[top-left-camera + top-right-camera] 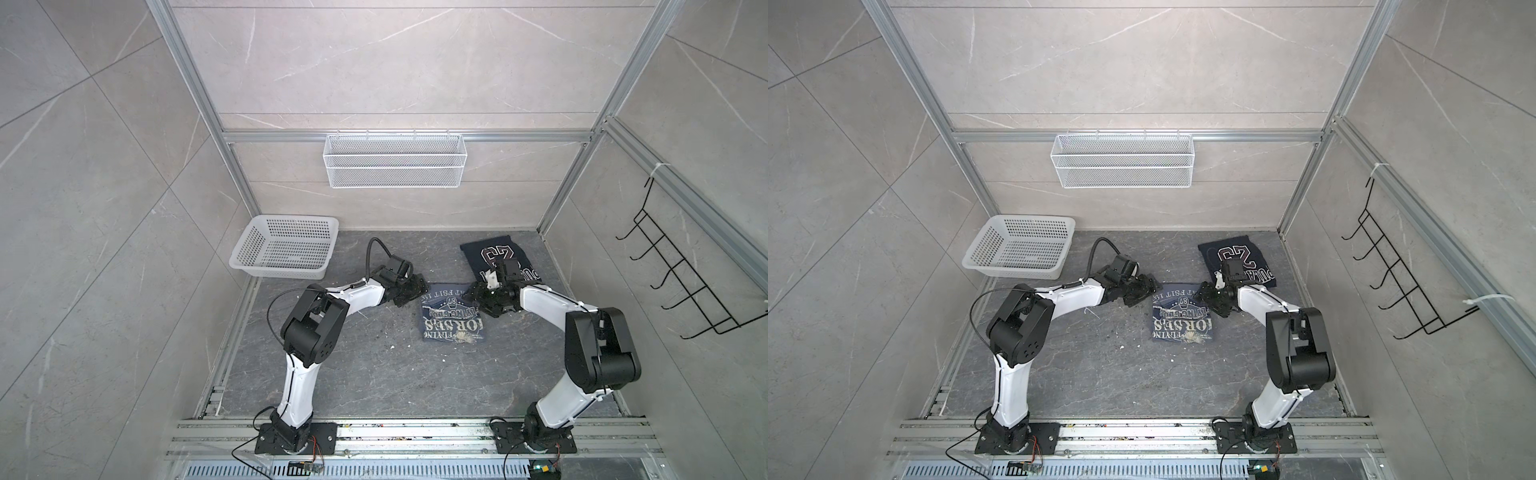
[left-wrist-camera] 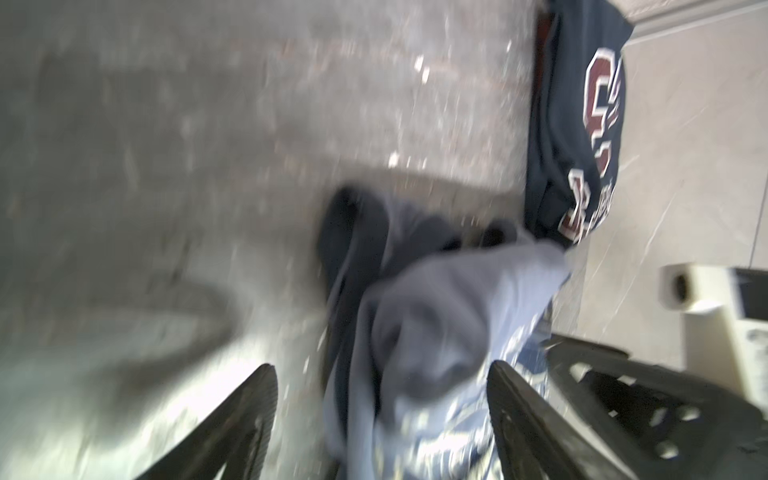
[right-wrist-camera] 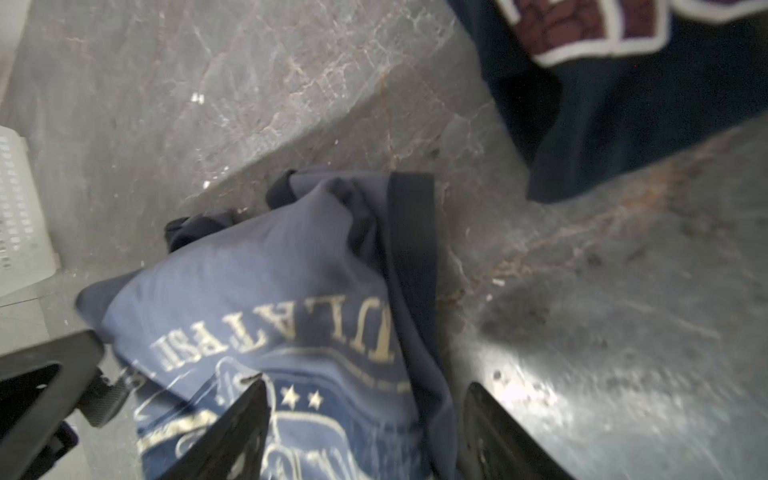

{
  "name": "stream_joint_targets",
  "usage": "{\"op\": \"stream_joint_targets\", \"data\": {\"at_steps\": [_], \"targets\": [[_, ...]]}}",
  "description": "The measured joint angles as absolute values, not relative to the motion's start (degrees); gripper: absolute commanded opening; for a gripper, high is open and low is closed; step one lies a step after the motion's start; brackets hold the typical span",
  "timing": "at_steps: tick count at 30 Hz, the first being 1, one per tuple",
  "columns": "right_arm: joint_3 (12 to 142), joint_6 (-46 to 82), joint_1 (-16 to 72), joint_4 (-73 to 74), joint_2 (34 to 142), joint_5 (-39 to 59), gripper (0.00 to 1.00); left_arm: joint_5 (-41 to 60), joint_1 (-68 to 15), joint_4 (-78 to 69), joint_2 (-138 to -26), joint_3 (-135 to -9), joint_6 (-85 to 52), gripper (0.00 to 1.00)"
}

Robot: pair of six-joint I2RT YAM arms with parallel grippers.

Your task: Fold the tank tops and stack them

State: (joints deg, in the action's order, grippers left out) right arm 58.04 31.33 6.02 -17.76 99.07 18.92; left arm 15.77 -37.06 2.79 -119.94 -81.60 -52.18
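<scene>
The slate blue-grey tank top (image 1: 453, 320) lies folded into a rough rectangle near the middle of the dark, marbled tabletop (image 1: 353, 374), with its cream lettering facing up. The left tool (image 1: 417, 289) sits at the top's 10 o'clock corner and the right tool (image 1: 478, 300) at its 2 o'clock corner, both low over the far edge.

In the left wrist view the left tool's jaws stand wide apart. Bunched cloth lies between them, one finger is over bare tabletop, and nothing is pinched. In the right wrist view the right tool's jaws are spread just as wide. One finger (image 3: 237, 432) is over the printed front and the other is over the tabletop, just beside the dark-bound edge.

The cloth is soft jersey, rumpled along that far edge, with darker binding at the straps.

The near-black navy tank top (image 1: 478, 254) lies folded at 1 o'clock from the blue-grey one and apart from it. It carries a maroon, white-edged "23" print.

A white perforated plastic basket (image 1: 249, 253) stands at 10 o'clock.
</scene>
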Motion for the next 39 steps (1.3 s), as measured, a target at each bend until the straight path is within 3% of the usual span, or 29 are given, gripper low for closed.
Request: {"op": "stream_joint_targets", "data": {"at_steps": [6, 12, 16, 20, 23, 28, 39], "targets": [[59.7, 31.3, 6.0, -16.8, 102.9, 19.0, 0.74, 17.6, -37.6, 2.4, -124.2, -85.1, -52.2, 0.75], [62.8, 31.4, 6.0, -13.4, 106.8, 20.9, 0.63, 18.9, -38.3, 2.5, -127.9, -89.3, -52.3, 0.58], [63.9, 31.5, 6.0, -11.7, 108.5, 21.5, 0.47, 19.8, -38.4, 2.9, -130.3, -92.3, -52.3, 0.45], [63.9, 31.2, 6.0, -11.8, 108.8, 21.5, 0.23, 20.1, -38.5, 3.1, -131.3, -93.7, -52.3, 0.29], [64.3, 30.9, 6.0, -12.0, 108.8, 21.5, 0.14, 20.3, -38.7, 2.5, -131.4, -94.0, -52.4, 0.17], [64.6, 30.6, 6.0, -13.1, 106.2, 20.3, 0.1, 20.6, -39.3, 0.6, -131.2, -94.3, -52.6, 0.05], [68.8, 27.8, 5.5, -16.6, 93.1, 11.0, 0.08, 18.9, -42.5, -5.0, -128.5, -99.0, -53.5, 0.0]]}}
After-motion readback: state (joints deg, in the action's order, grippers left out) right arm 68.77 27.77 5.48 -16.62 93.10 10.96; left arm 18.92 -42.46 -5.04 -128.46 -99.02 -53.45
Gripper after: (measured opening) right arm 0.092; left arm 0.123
